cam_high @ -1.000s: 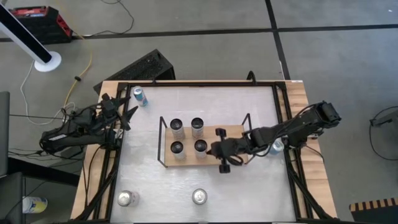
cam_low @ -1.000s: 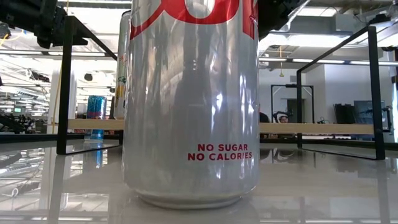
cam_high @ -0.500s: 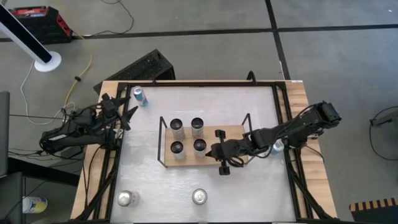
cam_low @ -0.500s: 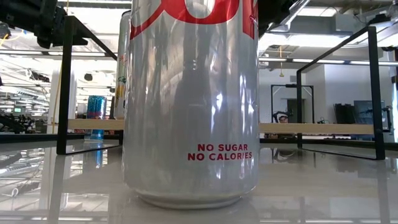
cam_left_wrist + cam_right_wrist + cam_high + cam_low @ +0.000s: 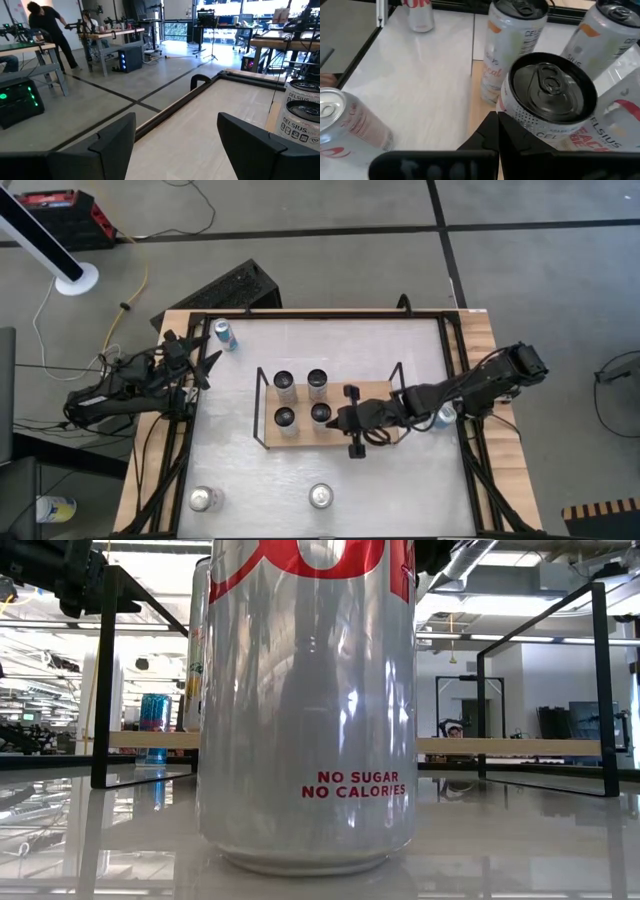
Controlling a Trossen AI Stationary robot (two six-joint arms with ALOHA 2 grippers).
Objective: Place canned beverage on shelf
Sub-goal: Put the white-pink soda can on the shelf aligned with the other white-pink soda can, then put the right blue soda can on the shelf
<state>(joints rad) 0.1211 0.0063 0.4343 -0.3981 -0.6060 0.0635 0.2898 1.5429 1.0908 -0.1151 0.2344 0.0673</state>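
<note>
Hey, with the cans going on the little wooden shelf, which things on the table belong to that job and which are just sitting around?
Part of the job:
- shelf
- four cans on the shelf
- right end effector, shut beside the near-right can

Just lying about:
- blue can at the far left corner
- two silver cans at the near edge
- left end effector, open, waiting at the left edge

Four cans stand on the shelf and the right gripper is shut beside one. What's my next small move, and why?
Probably draw the right gripper straight back from the near-right can. Its fingers are shut and hold nothing, and that can stands upright on the shelf, so nothing more seems needed there.
</note>
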